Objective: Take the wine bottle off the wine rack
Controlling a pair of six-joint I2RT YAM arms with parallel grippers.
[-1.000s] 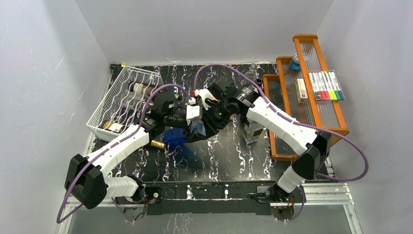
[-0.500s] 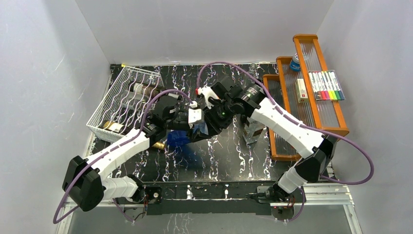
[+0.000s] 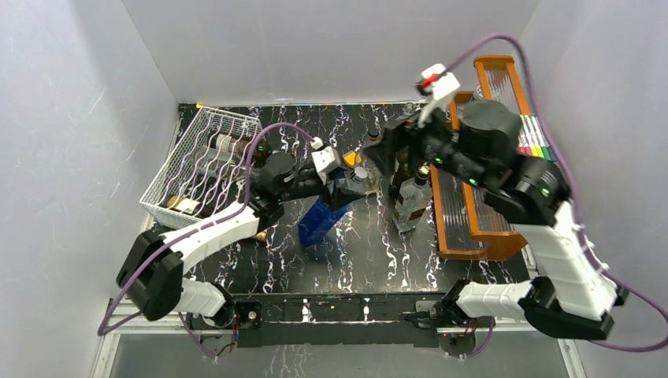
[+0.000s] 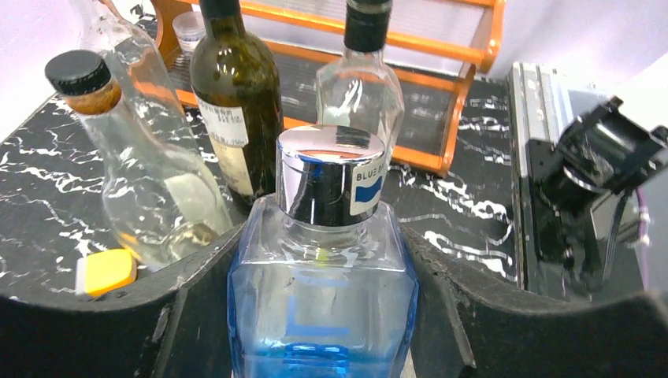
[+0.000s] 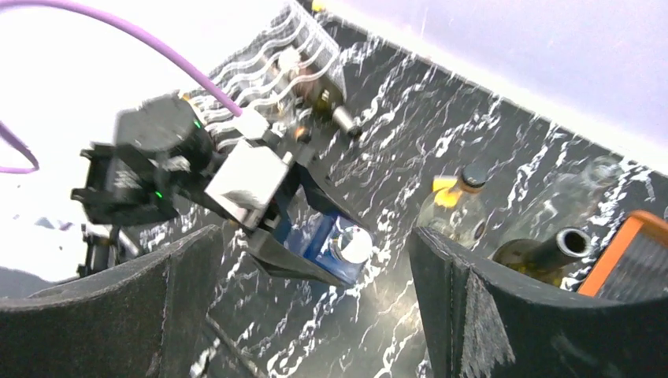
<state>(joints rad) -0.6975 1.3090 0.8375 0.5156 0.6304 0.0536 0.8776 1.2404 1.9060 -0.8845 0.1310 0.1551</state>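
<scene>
The wine bottle (image 3: 319, 222), blue and square-shouldered with a silver cap, is off the white wire wine rack (image 3: 206, 153) and stands roughly upright over the middle of the table. My left gripper (image 3: 340, 191) is shut on its shoulders, a finger pressed on each side of the wine bottle (image 4: 323, 299). My right gripper (image 3: 386, 153) is raised above and to the right, open and holding nothing. In the right wrist view its wide fingers frame the wine bottle (image 5: 327, 240) far below, with the wine rack (image 5: 307, 47) beyond.
A dark green bottle (image 4: 236, 102) and two clear bottles (image 4: 150, 197) (image 4: 358, 87) stand just right of the held one. The orange tiered shelf (image 3: 488, 157) with markers lines the right side. Other bottles (image 3: 228, 146) lie in the rack.
The right gripper let go of the bottle, opened wide and rose up to the right. The left gripper closed on the bottle and carried it rightward, more upright.
</scene>
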